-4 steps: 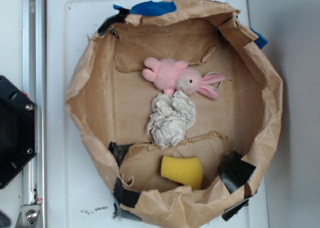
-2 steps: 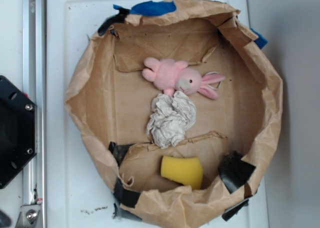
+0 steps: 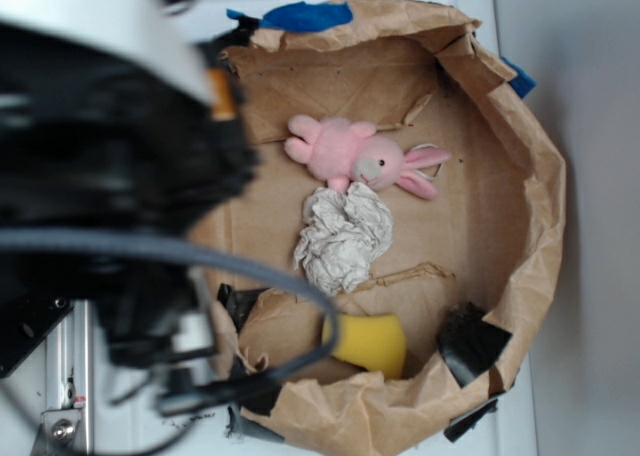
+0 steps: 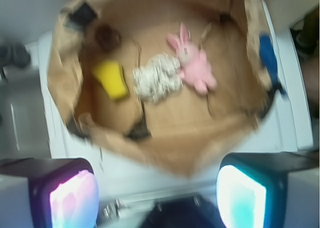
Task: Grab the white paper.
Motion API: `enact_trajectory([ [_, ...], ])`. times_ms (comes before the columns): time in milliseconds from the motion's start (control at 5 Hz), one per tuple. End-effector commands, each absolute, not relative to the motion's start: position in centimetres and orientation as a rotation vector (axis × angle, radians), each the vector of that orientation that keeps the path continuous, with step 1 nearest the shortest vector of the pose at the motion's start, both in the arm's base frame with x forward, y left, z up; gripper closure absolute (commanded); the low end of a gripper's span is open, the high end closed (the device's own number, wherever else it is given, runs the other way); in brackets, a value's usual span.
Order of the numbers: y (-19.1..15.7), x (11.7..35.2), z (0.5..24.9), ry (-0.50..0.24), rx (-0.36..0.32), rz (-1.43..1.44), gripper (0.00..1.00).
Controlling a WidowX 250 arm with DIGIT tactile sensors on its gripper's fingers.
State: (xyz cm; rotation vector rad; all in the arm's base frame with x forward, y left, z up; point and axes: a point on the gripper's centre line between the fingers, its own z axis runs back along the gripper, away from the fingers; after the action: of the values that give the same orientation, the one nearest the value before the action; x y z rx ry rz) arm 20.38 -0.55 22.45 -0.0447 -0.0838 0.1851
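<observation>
Paper: crumpled off-white wad, many creases, lying near the middle of the bin floor. Upper edge touches the bunny's underside; sponge sits below it, apart. Nothing grips it. In the wrist view it shows as a blurred pale lump between sponge and bunny.

Bunny: pink plush, lying on its side, ears pointing right, just above the paper. Wrist view: ears toward the top of the frame.

Sponge: yellow block near the lower wall of the bin, partly crossed by a grey cable. Wrist view.

Bin: round walls of torn brown paper and cardboard, patched with black tape and blue tape; stands on a white counter.

Arm: black and white, out of focus, fills the left of the exterior view, over the bin's left rim.

Pincer: two fingers at the lower corners of the wrist view, spread wide apart, empty, high above the bin and well clear of the paper. Wrist view is motion-blurred.
</observation>
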Motion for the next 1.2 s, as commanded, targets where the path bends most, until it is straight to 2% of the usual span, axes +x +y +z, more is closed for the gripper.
enact_trajectory([
  [0, -0.95, 21.29, 21.72, -0.230, -0.131, 0.646, 0.00],
  [200, -1.68, 21.09, 21.57, -0.178, -0.177, 0.774, 0.00],
  [1000, -1.68, 21.09, 21.57, -0.178, -0.177, 0.774, 0.00],
])
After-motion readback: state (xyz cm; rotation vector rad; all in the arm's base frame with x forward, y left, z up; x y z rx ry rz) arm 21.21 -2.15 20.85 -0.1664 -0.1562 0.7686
